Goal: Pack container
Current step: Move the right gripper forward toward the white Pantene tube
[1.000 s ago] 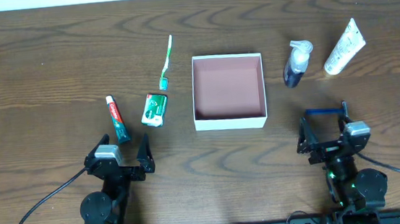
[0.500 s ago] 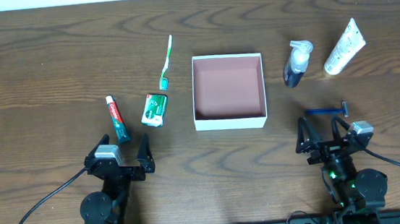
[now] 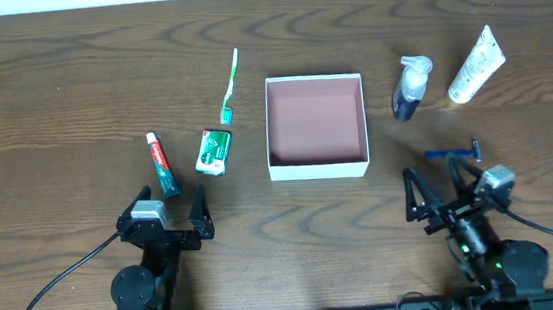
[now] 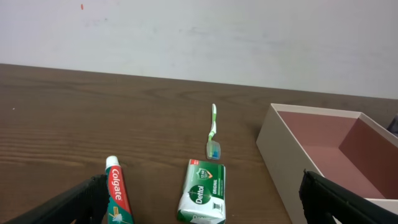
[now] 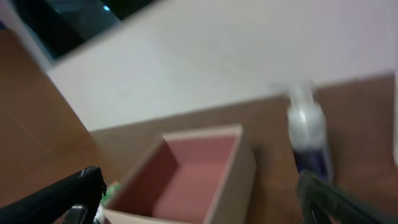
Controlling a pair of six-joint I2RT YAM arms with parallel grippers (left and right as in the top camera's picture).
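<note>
The container [image 3: 318,170], a square open box with white walls and a reddish-brown inside, sits mid-table and holds nothing. To its left lie a toothbrush [image 3: 230,84], a green soap packet [image 3: 214,151] and a toothpaste tube [image 3: 163,164]. On its right are a spray bottle [image 3: 410,88], a white tube [image 3: 476,66] and a blue razor [image 3: 454,152]. My left gripper [image 3: 171,208] is open, just short of the toothpaste and soap. My right gripper [image 3: 436,189] is open near the razor, angled toward the container. The left wrist view shows the soap [image 4: 203,191] ahead between the open fingers.
The right wrist view is blurred; it shows the container wall [image 5: 239,174] ahead and the spray bottle [image 5: 309,137] to the right. Bare wooden table lies between both grippers and the container. Cables trail from both grippers.
My right gripper has drawn back from over the razor and swung left toward the container, so the razor now lies uncovered. The left arm has not moved.
</note>
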